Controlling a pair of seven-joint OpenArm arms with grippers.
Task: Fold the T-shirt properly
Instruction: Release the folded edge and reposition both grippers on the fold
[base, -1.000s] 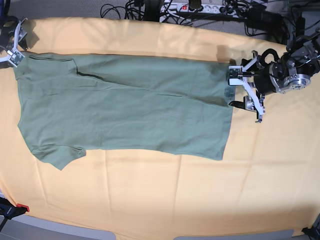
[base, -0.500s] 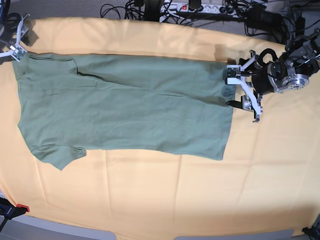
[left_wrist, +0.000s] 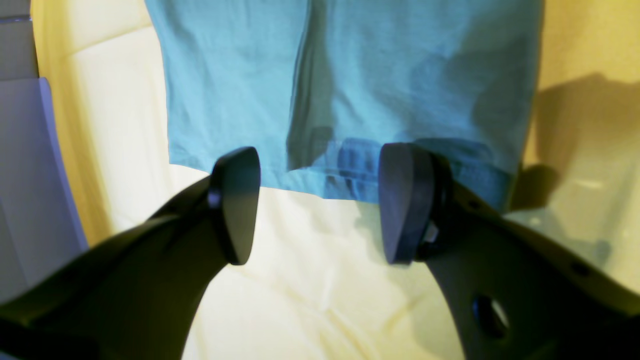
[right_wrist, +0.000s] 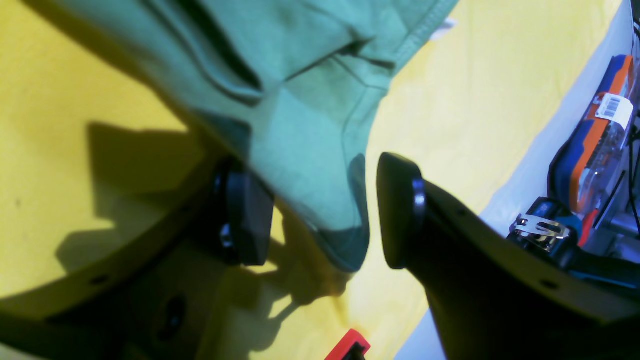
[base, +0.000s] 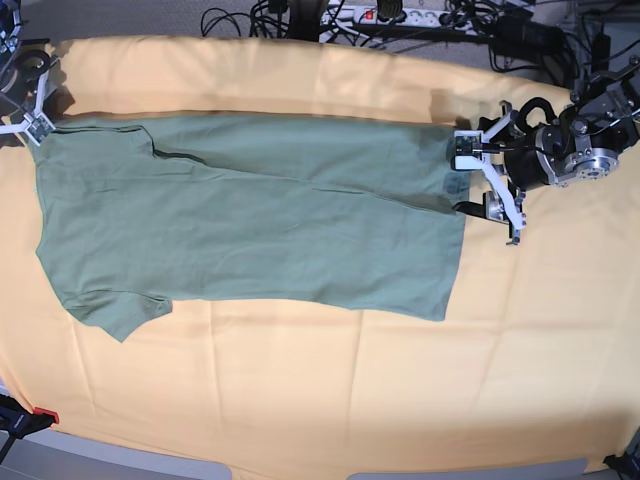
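Observation:
The sage-green T-shirt (base: 250, 215) lies flat on the yellow-orange cloth (base: 330, 390), folded lengthwise, with its neck end at the left and its hem at the right. My left gripper (base: 468, 178) is open at the hem. In the left wrist view its jaws (left_wrist: 322, 157) straddle the hem edge of the T-shirt (left_wrist: 350, 90), and the fingertips (left_wrist: 235, 200) are wide apart. My right gripper (base: 27, 108) is open at the shirt's top left corner. In the right wrist view (right_wrist: 320, 210) that corner of the T-shirt (right_wrist: 310, 150) lies loose between the spread jaws.
Cables and a power strip (base: 400, 15) lie beyond the table's far edge. A red clamp (base: 45, 415) sits at the front left corner and also shows in the right wrist view (right_wrist: 350, 347). An orange and blue tool (right_wrist: 600, 130) lies off the table's side.
The right gripper shifted slightly at the top left corner, and the shirt's edge there has settled a little lower. The left gripper stayed still at the hem.

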